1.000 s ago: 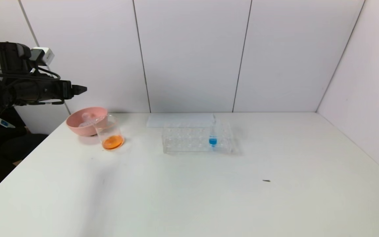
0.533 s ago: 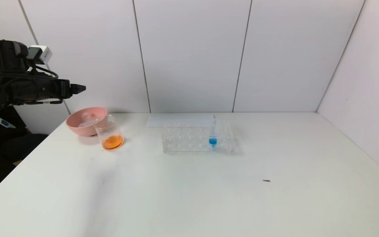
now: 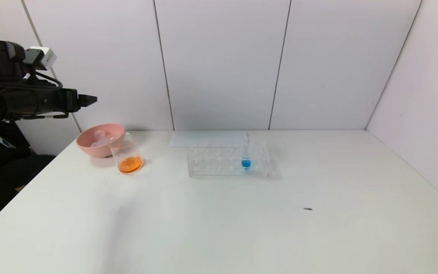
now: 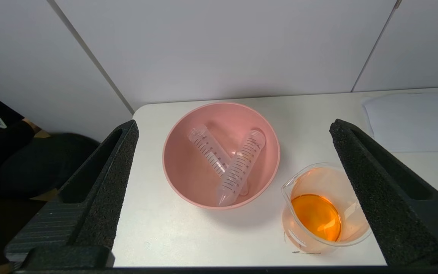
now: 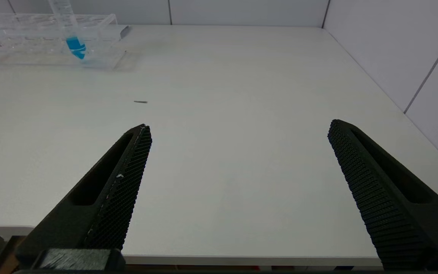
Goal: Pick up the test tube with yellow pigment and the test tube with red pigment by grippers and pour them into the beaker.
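Observation:
The beaker [image 3: 128, 154] stands on the table beside the pink bowl and holds orange liquid; it also shows in the left wrist view [image 4: 323, 213]. No tube with yellow or red liquid is in view. Two empty clear graduated tubes [image 4: 240, 167] lie crossed in the pink bowl [image 4: 181, 163]. My left gripper [image 3: 89, 100] is open and empty, high above and to the left of the bowl [image 3: 89, 146]; in its wrist view it [image 4: 234, 122] looks down on bowl and beaker. My right gripper [image 5: 238, 125] is open and empty, low over the table's front edge.
A clear tube rack [image 3: 226, 161] stands mid-table with one blue-liquid tube [image 3: 246, 158] in it; both also show in the right wrist view, rack [image 5: 48, 38] and tube [image 5: 75, 45]. A white sheet [image 3: 203, 139] lies behind the rack. A small dark speck [image 3: 308, 209] lies on the table.
My left gripper has risen a little and drawn back to the left, away from the bowl. Beaker, bowl and rack have not moved.

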Robot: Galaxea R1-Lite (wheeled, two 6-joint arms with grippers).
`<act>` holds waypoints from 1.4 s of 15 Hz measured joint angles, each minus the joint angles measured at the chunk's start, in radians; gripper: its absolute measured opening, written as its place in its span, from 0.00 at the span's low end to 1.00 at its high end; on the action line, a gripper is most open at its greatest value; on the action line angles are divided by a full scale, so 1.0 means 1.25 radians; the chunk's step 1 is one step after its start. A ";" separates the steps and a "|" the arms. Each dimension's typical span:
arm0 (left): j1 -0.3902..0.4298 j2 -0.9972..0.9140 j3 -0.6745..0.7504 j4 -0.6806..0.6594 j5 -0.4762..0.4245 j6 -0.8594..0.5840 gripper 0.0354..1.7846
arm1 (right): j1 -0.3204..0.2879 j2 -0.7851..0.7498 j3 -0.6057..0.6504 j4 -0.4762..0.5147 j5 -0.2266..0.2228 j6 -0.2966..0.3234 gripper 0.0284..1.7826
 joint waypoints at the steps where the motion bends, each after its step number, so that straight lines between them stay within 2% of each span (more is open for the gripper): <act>1: 0.000 -0.008 0.004 0.000 0.003 0.000 0.99 | 0.000 0.000 0.000 0.000 0.000 0.000 0.95; 8: 0.004 -0.134 0.094 -0.005 0.013 0.011 0.99 | 0.000 0.000 0.000 0.000 0.000 0.000 0.95; 12: 0.006 -0.187 0.120 -0.007 0.055 0.002 0.99 | 0.000 0.000 0.000 0.000 0.000 0.000 0.95; 21: 0.003 -0.358 0.267 -0.012 0.059 -0.002 0.99 | 0.000 0.000 0.000 0.000 0.000 0.000 0.95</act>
